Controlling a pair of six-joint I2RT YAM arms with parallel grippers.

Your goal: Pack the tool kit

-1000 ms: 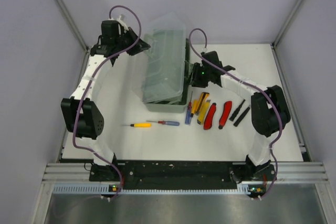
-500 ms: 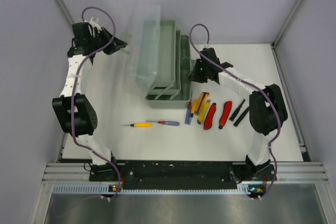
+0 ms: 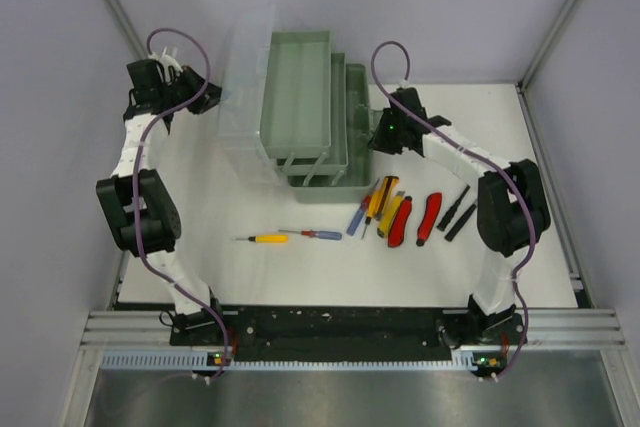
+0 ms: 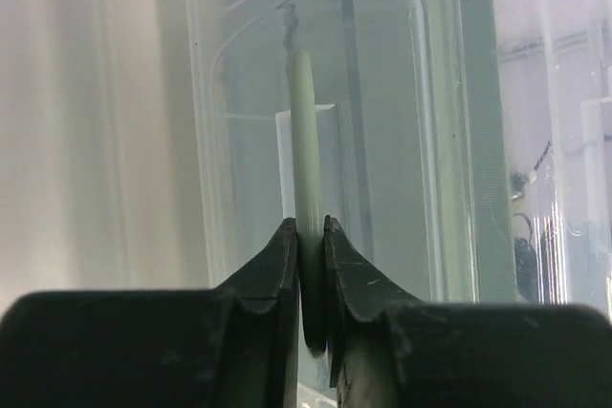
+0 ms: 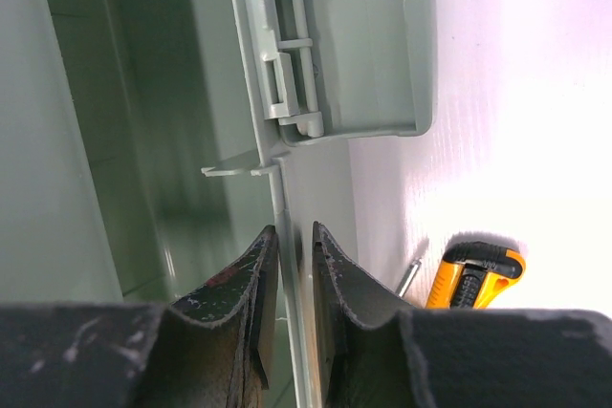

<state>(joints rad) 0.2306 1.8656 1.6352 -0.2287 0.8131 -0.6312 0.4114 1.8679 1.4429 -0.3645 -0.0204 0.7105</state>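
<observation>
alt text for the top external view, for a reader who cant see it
An open sage-green toolbox sits at the back of the table, trays stepped out; the left gripper grips its translucent lid, the right gripper straddles its right wall. In front lie screwdrivers, yellow utility knives, red utility knives and black tools.

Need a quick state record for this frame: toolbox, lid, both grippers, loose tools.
toolbox: open, green trays stepped out toward the left
lid: translucent, swung out on the left side
left gripper: shut on the lid handle
right gripper: part open, straddling the toolbox's right wall
loose on table: yellow-handled screwdriver, red-and-blue screwdriver, blue screwdriver, yellow utility knives, red utility knives, black tools
packed: no tool visible in the top tray
</observation>
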